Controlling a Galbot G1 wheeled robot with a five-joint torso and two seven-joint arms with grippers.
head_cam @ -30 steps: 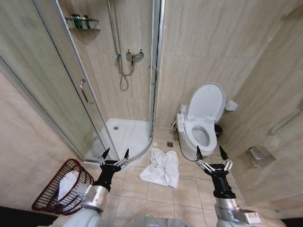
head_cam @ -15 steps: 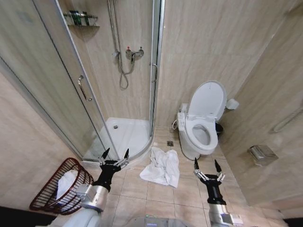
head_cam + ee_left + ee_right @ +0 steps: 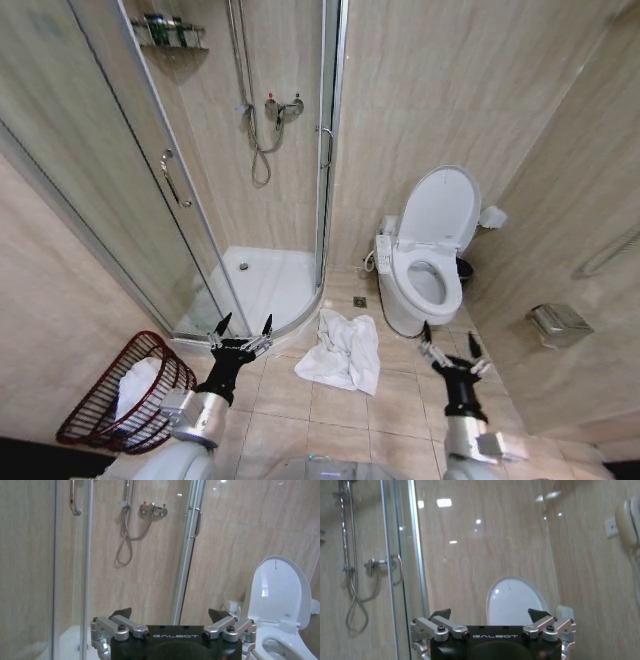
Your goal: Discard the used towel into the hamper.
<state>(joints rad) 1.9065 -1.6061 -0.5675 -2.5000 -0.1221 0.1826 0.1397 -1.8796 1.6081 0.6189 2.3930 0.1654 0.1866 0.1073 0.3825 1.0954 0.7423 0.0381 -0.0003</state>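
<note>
Your crumpled white towel (image 3: pixel 342 353) lies on the tiled floor (image 3: pixel 395 410) between the shower's glass door (image 3: pixel 135 195) and the toilet (image 3: pixel 428 262), whose lid is up. Your left gripper (image 3: pixel 241 328) hangs with its fingers spread above the floor just beside the hamper (image 3: pixel 105 405), which already has white cloth inside. Your right gripper (image 3: pixel 449 348) is also spread, in front of the toilet.

The bathroom is evenly and warmly lit from overhead, with small bright ceiling-light reflections on the glossy beige wall tiles (image 3: pixel 485 555) and glare streaks on the clear glass shower door (image 3: pixel 120 170). Shadows are soft and short. The head view bends straight lines toward its edges; both wrist views look slightly soft and grainy.
</note>
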